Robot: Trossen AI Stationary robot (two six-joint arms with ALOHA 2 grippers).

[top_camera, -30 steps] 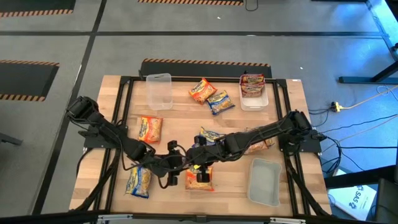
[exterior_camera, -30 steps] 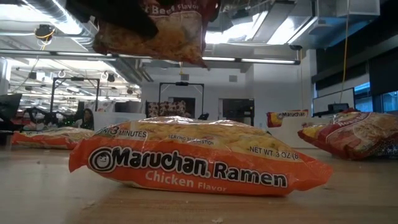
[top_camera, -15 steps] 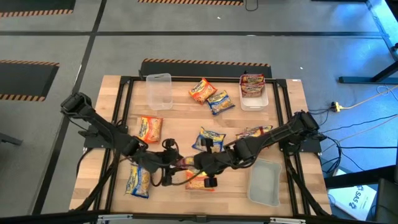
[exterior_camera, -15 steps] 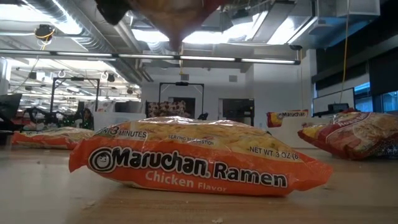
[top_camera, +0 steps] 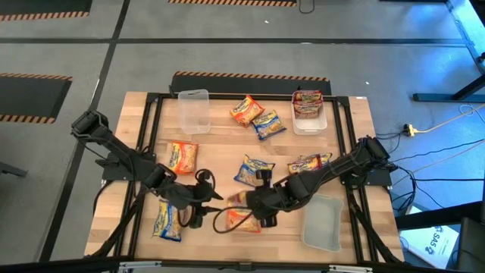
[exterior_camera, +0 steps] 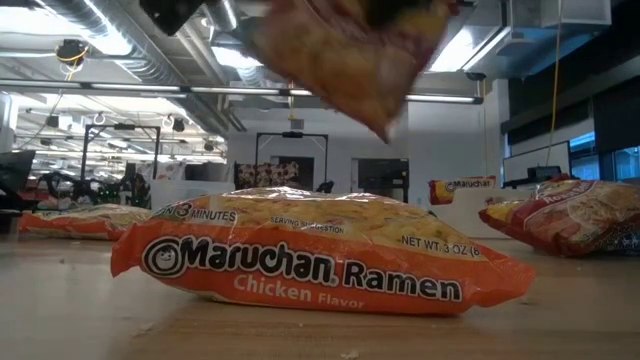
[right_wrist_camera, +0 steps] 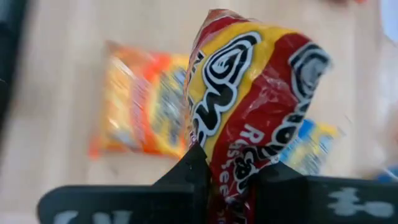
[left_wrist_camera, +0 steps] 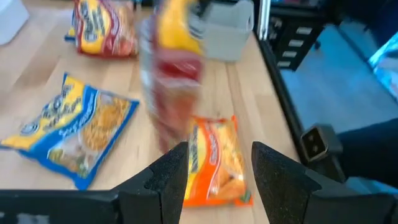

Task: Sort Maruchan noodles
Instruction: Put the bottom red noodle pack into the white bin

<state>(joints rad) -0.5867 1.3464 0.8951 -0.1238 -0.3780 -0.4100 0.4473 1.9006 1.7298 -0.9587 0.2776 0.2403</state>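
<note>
Above wooden worktop (top_camera: pixel 356 114), right tool (top_camera: pixel 256 206) pinches red plastic noodle packet (right_wrist_camera: pixel 255 106) for sorting, while left tool (top_camera: pixel 198 214) waits half-open, empty.

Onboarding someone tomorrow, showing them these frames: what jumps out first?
The right hand, shut on a red packet, holds it in the air over the near middle of the table. Below it lies an orange chicken-flavor packet, filling the low view. The left hand is open just beside them, holding nothing.
</note>
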